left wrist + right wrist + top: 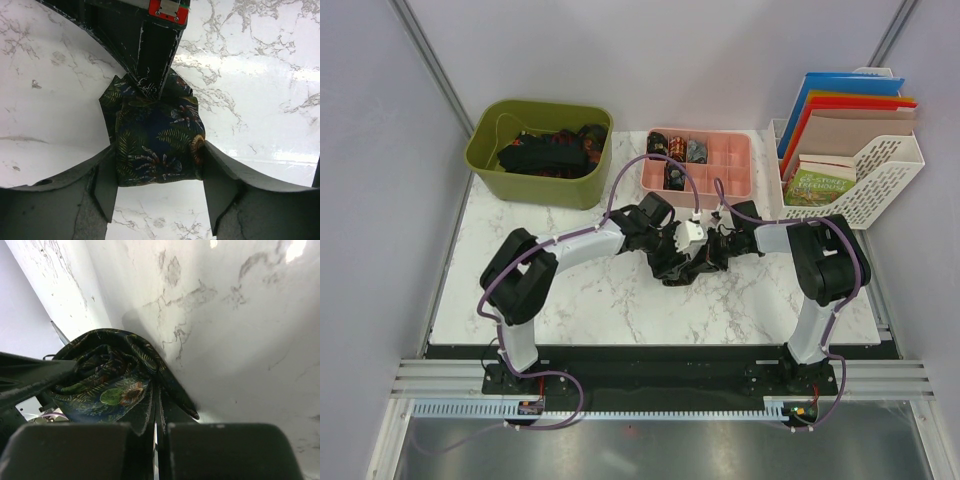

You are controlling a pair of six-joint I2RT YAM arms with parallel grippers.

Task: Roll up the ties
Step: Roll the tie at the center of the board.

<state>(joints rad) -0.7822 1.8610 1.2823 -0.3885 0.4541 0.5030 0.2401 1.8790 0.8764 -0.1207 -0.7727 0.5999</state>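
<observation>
worktop: white marble-look slab (580,300); left arm (570,245) and right arm (825,260) both reach in to its middle
task thing: dark navy-black fabric tie with green fern and feather print (155,140), bunched into a loose flattish roll
tie location: lying on the worktop at the centre, between the two arm tips, well apart from the containers at the back
tie detail: left wrist view shows a tight coil end at the side of the bundle, right beside one finger
left jaws: spread wide, one dark finger (102,180) on each side of the tie, both at the fabric's edges; cannot tell if they press or only touch
right jaws: clenched on a fold of the tie; right wrist view shows fabric running down into the narrow slit between the fingers (220,450)
tub: olive-green plastic tub (535,190), back left of the worktop, holds a heap of loose dark ties (545,155)
tray: pale pink plastic divided tray (730,170), back centre, near the tub; small rolled ties (675,150) sit in its left compartments
rack: white plastic mesh file rack (885,185), back right, with coloured folders (840,100) upright and books (820,182) in the front section
cables: purple cables (620,200) loop along both arms
</observation>
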